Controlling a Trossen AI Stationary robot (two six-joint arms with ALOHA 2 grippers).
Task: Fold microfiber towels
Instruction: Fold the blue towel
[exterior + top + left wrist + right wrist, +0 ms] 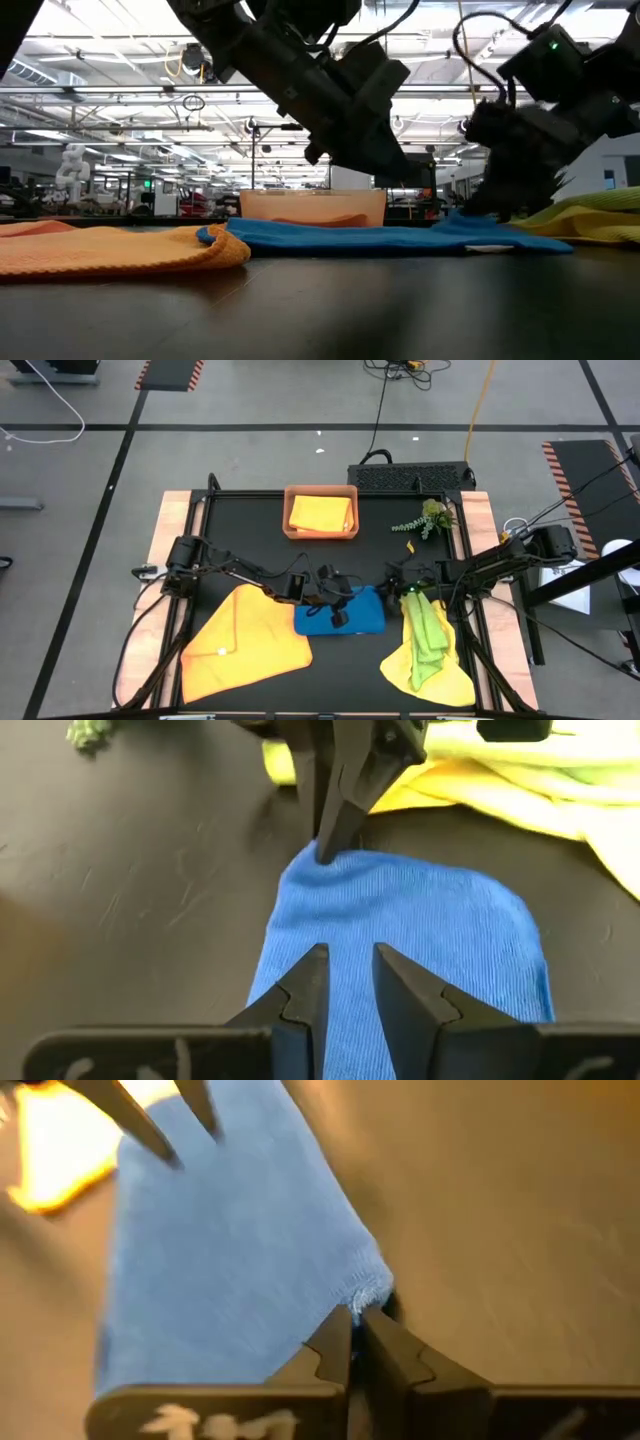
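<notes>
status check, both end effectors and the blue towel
Right end effector shut on blue towel corner. Left end effector slightly open over it. Nothing in the way.

Five microfiber towels: one orange [243,643], one blue [352,613], one lime green [428,632], two yellow [440,675] [322,513]; one tray [321,536]; one plant sprig [428,519].

Towel [340,615] between 2 towels [245,642] — flat.

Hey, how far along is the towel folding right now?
Done: one folded yellow towel lies in the tray. In hand: the blue towel at table centre, the right gripper shut on its corner, the left gripper over it, fingers slightly apart. Left: the orange towel lies spread out, and the lime green towel lies crumpled on another yellow towel.
</notes>
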